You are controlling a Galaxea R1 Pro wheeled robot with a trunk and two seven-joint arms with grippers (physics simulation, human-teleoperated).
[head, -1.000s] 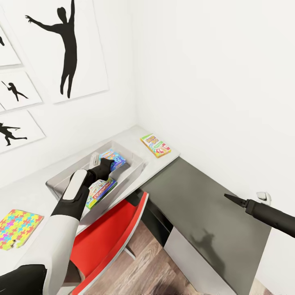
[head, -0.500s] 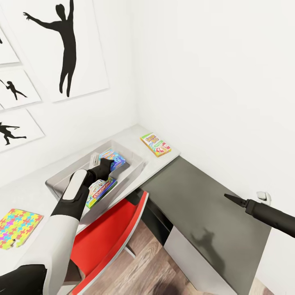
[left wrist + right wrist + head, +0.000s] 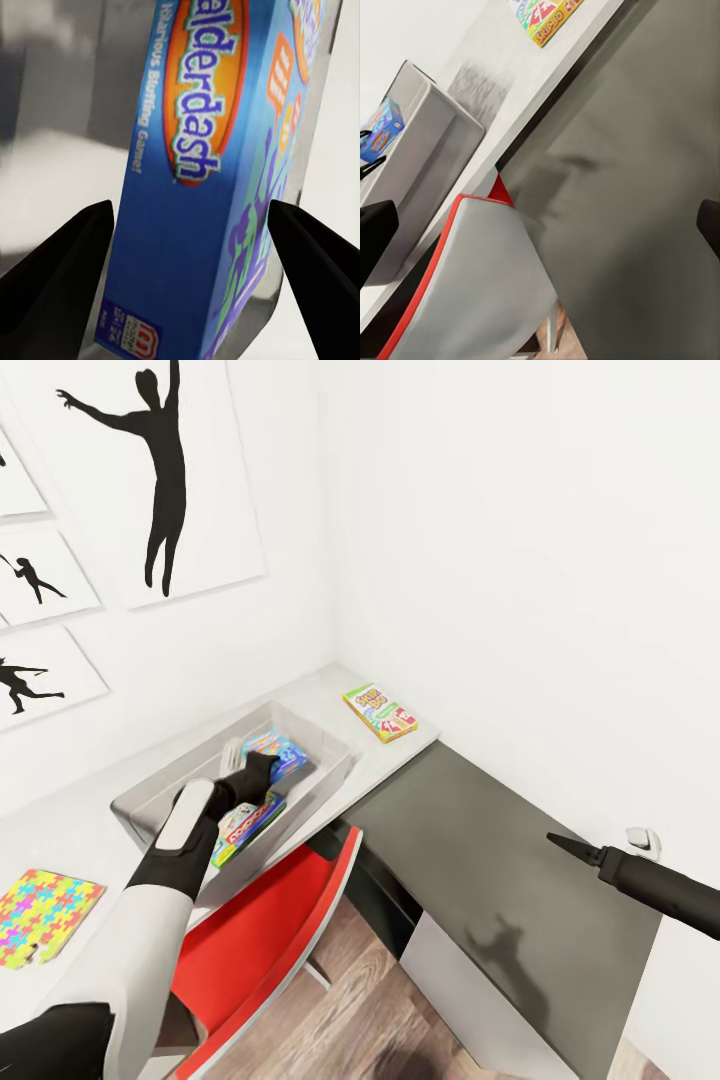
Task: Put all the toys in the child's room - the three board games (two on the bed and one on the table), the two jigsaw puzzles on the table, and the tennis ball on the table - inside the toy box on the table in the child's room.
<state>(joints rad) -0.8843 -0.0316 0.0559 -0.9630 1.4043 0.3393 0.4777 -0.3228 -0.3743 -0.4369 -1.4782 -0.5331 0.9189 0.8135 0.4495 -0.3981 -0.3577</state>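
The blue game box (image 3: 217, 187) is being held by the left gripper (image 3: 191, 247) inside the toy box (image 3: 322, 788); the right gripper (image 3: 562, 843) is being held over the table (image 3: 480, 830), its spread indiscernible.

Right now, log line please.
left gripper: closed, holding blue board game in toy box | right gripper: idle | yellow-green-red game: on table

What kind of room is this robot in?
Probably a child's room or playroom: a desk in a white corner holds a toy box with board games, a colourful jigsaw puzzle, and dancer silhouette pictures hang above.
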